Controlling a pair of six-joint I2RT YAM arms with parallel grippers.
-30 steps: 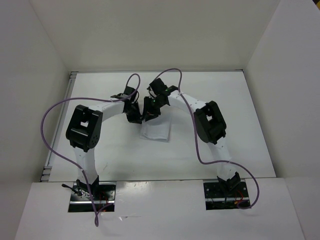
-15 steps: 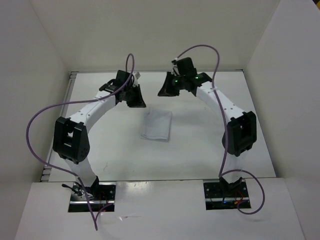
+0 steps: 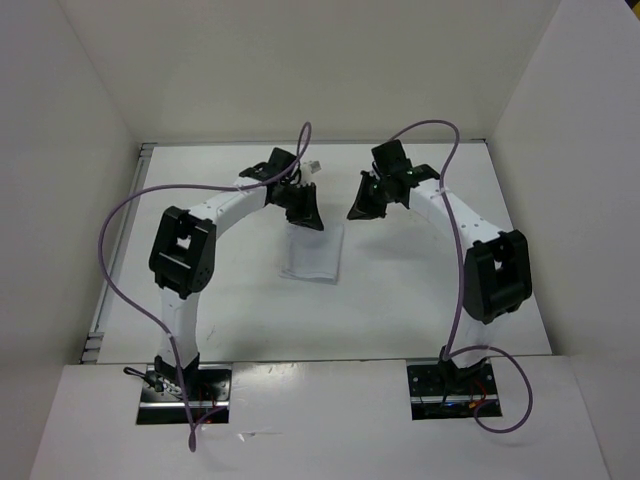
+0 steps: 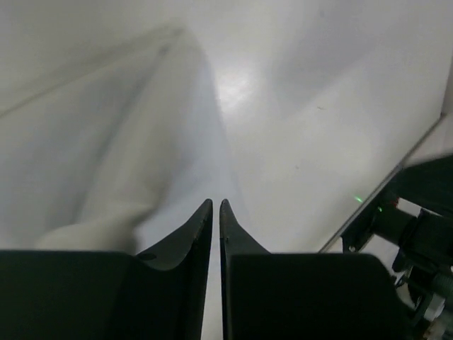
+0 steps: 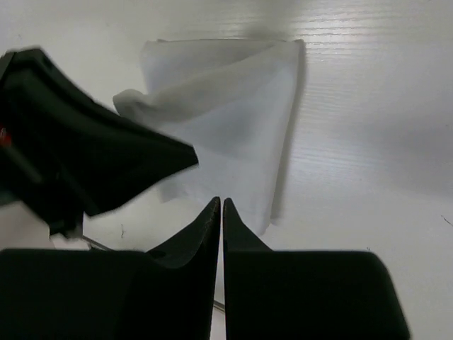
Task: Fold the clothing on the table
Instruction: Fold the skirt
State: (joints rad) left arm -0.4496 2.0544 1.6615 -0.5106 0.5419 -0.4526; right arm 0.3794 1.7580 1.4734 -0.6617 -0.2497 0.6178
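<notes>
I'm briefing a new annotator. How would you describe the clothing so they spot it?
Start at the white table. Near its middle lies the clothing, a small folded rectangle. It is the only soft thing there, slightly greyer than the table.

Overhead and both wrist views share clothing [image 3: 313,255].

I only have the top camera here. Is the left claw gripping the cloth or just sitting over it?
Observer: The left wrist shows the left claw closed to a slit, with no cloth between its fingers.
Operator: And the right claw?
Observer: Shut as well, and empty, per its own wrist view.
Operator: Is the cloth flat?
Observer: Not quite; the right wrist shows the corner beside the left claw rumpled and raised.
</notes>
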